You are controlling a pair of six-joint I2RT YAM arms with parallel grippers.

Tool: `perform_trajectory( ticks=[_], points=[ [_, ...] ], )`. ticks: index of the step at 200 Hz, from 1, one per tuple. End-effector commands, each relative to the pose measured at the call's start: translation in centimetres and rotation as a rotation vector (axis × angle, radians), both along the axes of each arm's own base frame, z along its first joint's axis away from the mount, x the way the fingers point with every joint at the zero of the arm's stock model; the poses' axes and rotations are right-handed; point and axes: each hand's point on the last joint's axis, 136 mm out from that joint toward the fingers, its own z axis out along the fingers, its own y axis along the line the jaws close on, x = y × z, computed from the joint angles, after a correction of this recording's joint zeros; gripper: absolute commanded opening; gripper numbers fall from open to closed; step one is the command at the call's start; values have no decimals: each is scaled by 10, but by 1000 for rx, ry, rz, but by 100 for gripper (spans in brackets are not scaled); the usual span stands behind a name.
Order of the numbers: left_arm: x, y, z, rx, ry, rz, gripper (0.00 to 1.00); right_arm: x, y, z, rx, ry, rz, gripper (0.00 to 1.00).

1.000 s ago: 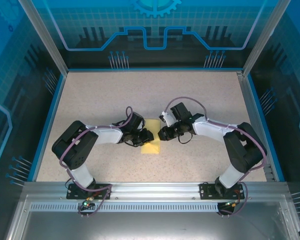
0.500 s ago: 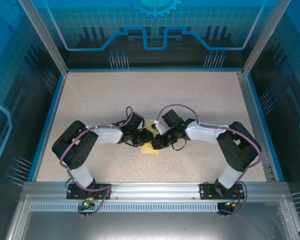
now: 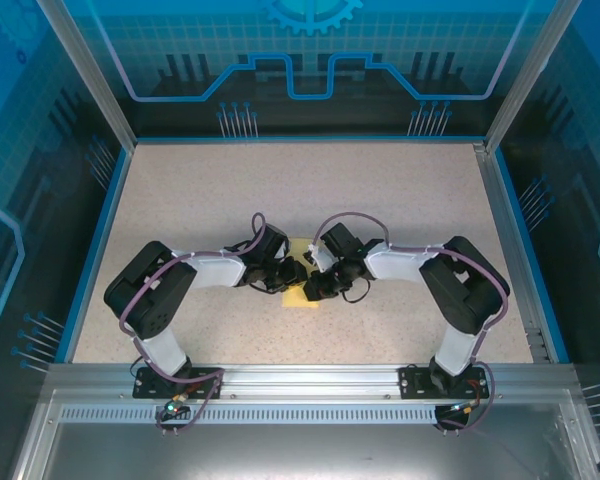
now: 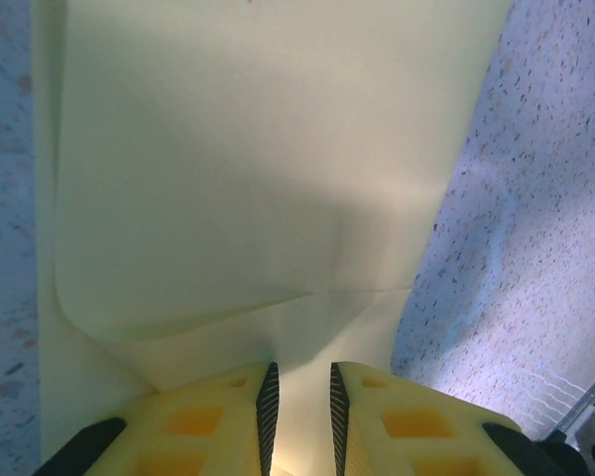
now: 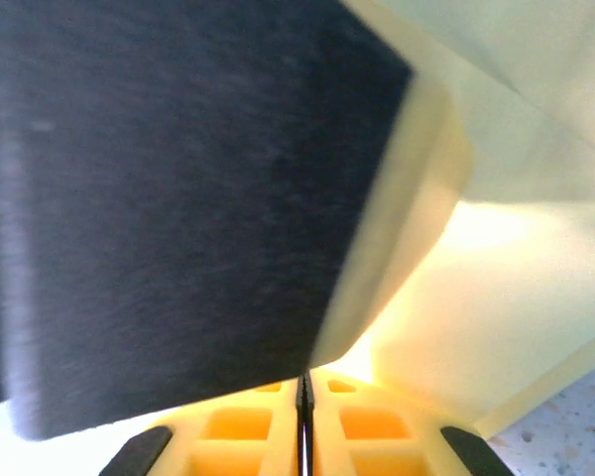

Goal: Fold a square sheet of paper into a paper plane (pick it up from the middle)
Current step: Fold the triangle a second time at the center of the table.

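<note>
Overhead plus wrist close-ups, sharing paper (image 3: 300, 297)

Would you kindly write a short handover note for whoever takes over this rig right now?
Left gripper: jaws nearly closed with a narrow gap, at an edge of the square sheet of paper; grip unclear.
Right gripper: jaws shut, low at the sheet, close beside the left one.
Sheet: middle of the table, under both grippers.
Done: one layer folded over, crease visible.
Left: the remaining folds; no plane shape yet.

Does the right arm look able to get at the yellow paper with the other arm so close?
Probably yes: the right gripper sits over the paper, the left gripper crowding beside it.
</note>
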Motion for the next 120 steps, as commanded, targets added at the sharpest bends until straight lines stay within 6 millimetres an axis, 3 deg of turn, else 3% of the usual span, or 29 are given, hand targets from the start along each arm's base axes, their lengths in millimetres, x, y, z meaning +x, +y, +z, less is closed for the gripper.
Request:
perform_trajectory(
  ticks=[1, 120],
  points=[
    [-6, 2, -14, 39, 39, -11, 25, 2, -5, -8, -49, 13, -19, 10],
    [-6, 2, -16, 50, 45, -11, 25, -16, -30, -29, -128, 104, -35, 12]
  ],
)
